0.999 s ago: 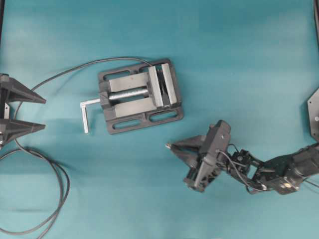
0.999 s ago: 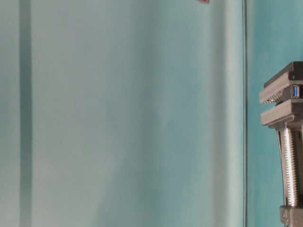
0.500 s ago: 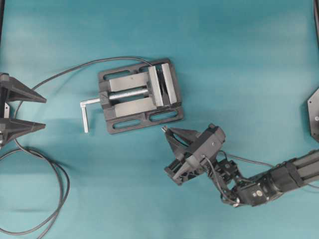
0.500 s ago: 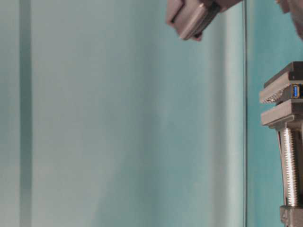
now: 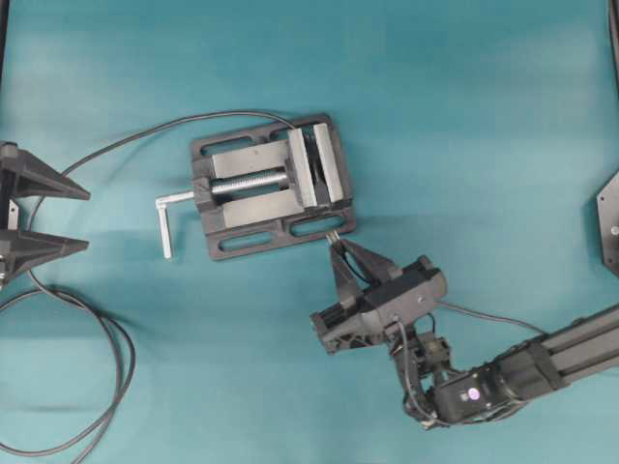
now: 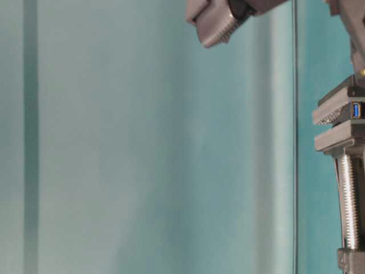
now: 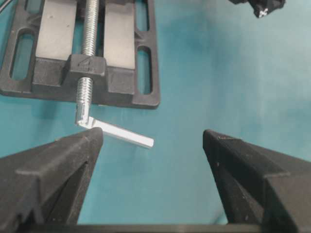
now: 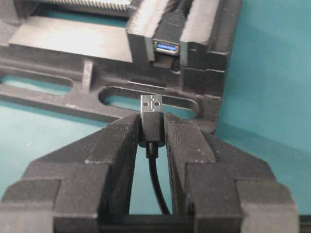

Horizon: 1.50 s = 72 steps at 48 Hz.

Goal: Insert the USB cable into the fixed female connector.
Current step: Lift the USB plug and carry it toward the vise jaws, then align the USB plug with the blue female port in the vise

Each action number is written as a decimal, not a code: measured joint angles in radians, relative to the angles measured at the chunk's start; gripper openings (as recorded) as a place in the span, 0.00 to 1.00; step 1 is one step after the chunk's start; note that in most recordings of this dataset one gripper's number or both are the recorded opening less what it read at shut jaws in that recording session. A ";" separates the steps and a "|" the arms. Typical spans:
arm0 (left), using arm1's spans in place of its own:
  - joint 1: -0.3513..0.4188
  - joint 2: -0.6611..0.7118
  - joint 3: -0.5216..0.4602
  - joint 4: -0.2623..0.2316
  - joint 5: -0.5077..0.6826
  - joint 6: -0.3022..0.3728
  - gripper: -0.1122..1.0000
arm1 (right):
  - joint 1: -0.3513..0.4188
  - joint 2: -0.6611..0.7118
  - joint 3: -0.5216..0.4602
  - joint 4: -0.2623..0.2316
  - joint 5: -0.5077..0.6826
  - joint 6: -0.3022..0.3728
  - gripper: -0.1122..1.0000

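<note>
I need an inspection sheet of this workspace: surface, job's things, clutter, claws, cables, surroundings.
Surface: teal table, bare where seen.
Job's things: USB plug in right claw, silver tip facing the socket, not yet inserted. Socket clamped in vise.
Clutter: nothing seen.
Claws: right claw shut on the plug; left claw open, holding nothing.
Cables: grey cable loops at the left; socket's cable arcs from the vise.
Surroundings: nothing seen.

A teal table (image 5: 464,116) is seen throughout. The vise (image 5: 271,186) is dark grey, its screw (image 7: 88,58) silver. The fixed female connector (image 8: 167,47) is blue inside; the USB cable (image 8: 151,124) is black, silver-tipped.
</note>
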 measured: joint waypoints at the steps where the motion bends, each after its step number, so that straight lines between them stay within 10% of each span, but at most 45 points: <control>1: 0.000 0.000 0.000 0.000 0.000 0.000 0.99 | -0.002 0.003 -0.006 0.000 -0.003 0.000 0.29; 72: 0.000 0.000 0.000 0.000 -0.015 -0.002 0.99 | -0.074 0.043 -0.078 0.017 -0.057 0.000 0.28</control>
